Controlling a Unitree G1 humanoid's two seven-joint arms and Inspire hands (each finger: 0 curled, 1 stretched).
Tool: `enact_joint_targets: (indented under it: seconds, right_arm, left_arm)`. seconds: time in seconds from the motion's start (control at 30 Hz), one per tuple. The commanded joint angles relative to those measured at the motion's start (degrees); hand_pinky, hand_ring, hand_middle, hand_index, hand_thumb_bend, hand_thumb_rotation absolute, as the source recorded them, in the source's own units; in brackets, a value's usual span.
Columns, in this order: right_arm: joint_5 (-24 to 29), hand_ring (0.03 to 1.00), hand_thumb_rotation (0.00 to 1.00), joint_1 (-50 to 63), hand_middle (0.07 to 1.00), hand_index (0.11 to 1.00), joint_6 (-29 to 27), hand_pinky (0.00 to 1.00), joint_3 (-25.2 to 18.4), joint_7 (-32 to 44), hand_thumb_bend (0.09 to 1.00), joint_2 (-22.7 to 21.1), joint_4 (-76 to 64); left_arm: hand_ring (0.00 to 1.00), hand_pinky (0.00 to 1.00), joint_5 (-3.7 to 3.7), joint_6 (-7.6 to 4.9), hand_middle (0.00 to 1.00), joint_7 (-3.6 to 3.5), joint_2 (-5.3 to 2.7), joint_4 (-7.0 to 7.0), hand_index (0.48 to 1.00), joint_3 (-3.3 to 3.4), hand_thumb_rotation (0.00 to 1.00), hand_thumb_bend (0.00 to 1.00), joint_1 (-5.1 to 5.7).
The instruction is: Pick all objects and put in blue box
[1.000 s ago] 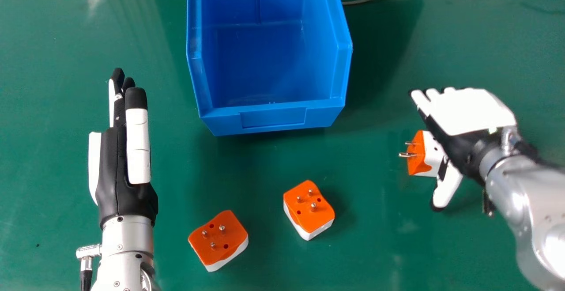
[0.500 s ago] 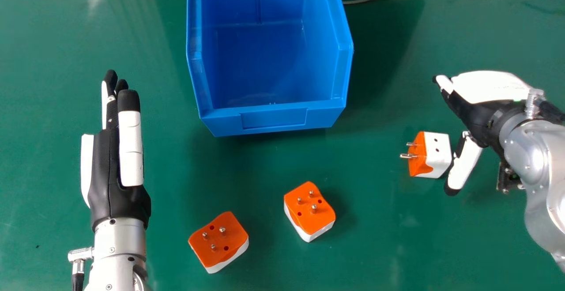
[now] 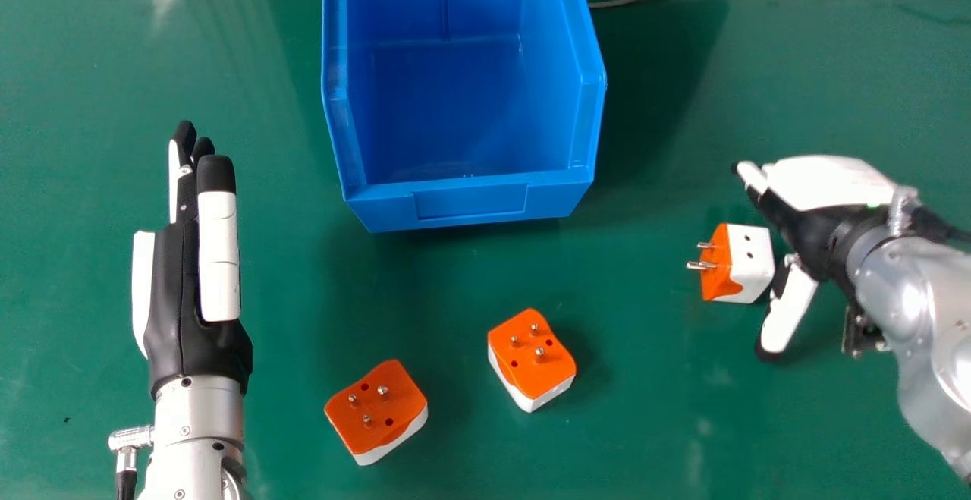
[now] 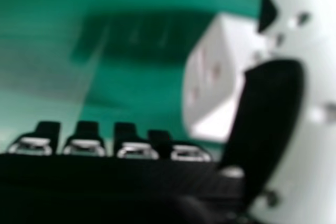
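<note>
Your right hand (image 3: pixel 806 228) has shifted nearer and slightly left, spread wide beside the rightmost orange-and-white adapter (image 3: pixel 747 276), while your left hand (image 3: pixel 182 295) is straight-fingered at left.

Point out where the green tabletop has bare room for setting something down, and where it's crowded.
Bare green tabletop lies between the blue plastic box and the right hand, and between box and left hand. Crowded: around the right hand, whose thumb is beside an orange-and-white plug adapter. Two more adapters sit nearer the robot.
</note>
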Motion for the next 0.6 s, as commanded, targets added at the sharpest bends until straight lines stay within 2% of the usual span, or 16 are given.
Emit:
enact_joint_targets:
  seconds: [0.0, 0.07, 0.17, 0.3, 0.4, 0.57]
  right_arm:
    - [0.08, 1.0, 0.11, -1.82, 1.0, 0.994, -0.86, 0.96, 0.47, -1.8, 1.0, -0.21, 0.93]
    - [0.2, 1.0, 0.11, -2.25, 1.0, 0.99, -1.3, 0.94, 0.99, -2.7, 1.0, 0.1, 2.11]
    - [0.52, 1.0, 0.11, -2.63, 1.0, 0.988, -2.02, 0.94, 1.42, -4.48, 1.0, 0.65, 3.52]
    - [1.16, 0.999, 0.11, -3.18, 1.0, 0.984, -3.26, 0.93, 1.77, -6.85, 1.0, 1.38, 5.53]
    - [1.23, 0.995, 0.11, -3.44, 0.997, 0.979, -4.36, 0.93, 2.35, -8.59, 1.0, 1.36, 6.32]
    - [2.16, 0.972, 0.1, -3.29, 0.982, 0.964, -6.49, 0.9, 2.28, -12.15, 1.0, 1.36, 7.21]
  left_arm:
    - [1.0, 1.0, -0.09, -0.28, 1.0, 0.16, -0.04, -1.1, 1.0, 0.02, 1.0, 0.88, -0.05]
    - [1.0, 1.0, -0.21, 0.17, 1.0, 0.2, -0.07, -1.34, 1.0, 0.03, 1.0, 0.88, -0.06]
    - [1.0, 1.0, -0.21, 0.16, 1.0, 0.13, 0.0, -1.42, 1.0, -0.01, 1.0, 0.88, -0.01]
    - [1.0, 1.0, 0.14, -0.63, 1.0, 0.24, 0.03, -0.7, 1.0, -0.05, 1.0, 0.87, -0.19]
    - [1.0, 1.0, -0.14, -0.22, 1.0, 0.1, -0.06, -1.05, 1.0, -0.1, 1.0, 0.88, -0.1]
    - [1.0, 1.0, 0.59, -0.36, 1.0, 0.43, 0.05, -0.88, 1.0, -0.29, 1.0, 0.88, -0.06]
